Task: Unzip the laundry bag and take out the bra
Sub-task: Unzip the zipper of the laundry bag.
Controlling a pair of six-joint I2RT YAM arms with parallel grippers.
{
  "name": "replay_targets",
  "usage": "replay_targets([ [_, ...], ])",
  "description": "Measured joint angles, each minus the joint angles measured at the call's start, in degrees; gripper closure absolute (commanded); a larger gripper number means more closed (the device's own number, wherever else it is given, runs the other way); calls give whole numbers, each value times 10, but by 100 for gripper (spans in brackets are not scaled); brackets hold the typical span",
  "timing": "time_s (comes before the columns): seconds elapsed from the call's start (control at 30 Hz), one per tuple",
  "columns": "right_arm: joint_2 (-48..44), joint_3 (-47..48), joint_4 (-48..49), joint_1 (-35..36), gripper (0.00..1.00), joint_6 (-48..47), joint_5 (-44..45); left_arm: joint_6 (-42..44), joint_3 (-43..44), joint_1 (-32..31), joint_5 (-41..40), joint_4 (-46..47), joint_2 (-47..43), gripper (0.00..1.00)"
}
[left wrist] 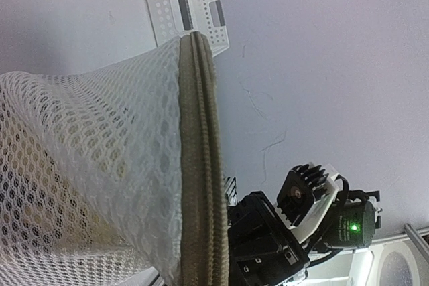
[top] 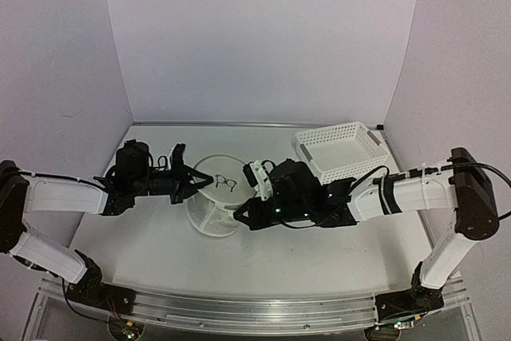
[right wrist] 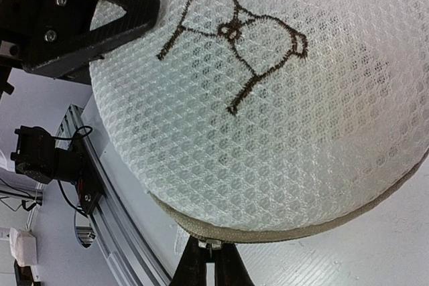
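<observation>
While the left gripper point(top: 200, 180) pinches the rim of the laundry bag point(top: 214, 197) to steady it mid-table, the right gripper point(right wrist: 209, 254) clamps the zipper pull point(right wrist: 211, 244), seemingly ready to draw it round

Pale lavender walls point(top: 263, 37) on three sides; white table point(top: 279, 265); even light.

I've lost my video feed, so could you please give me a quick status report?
Left gripper shut on laundry bag rim. Right gripper shut on zipper pull. Zipper looks closed. Basket stands apart.
</observation>
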Motion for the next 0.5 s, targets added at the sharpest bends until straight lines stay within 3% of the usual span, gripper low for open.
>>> replay_targets([
  [0.5,-31,-30,-43,-20,100,-70,-42,71,27,1,97,-5,27,100],
])
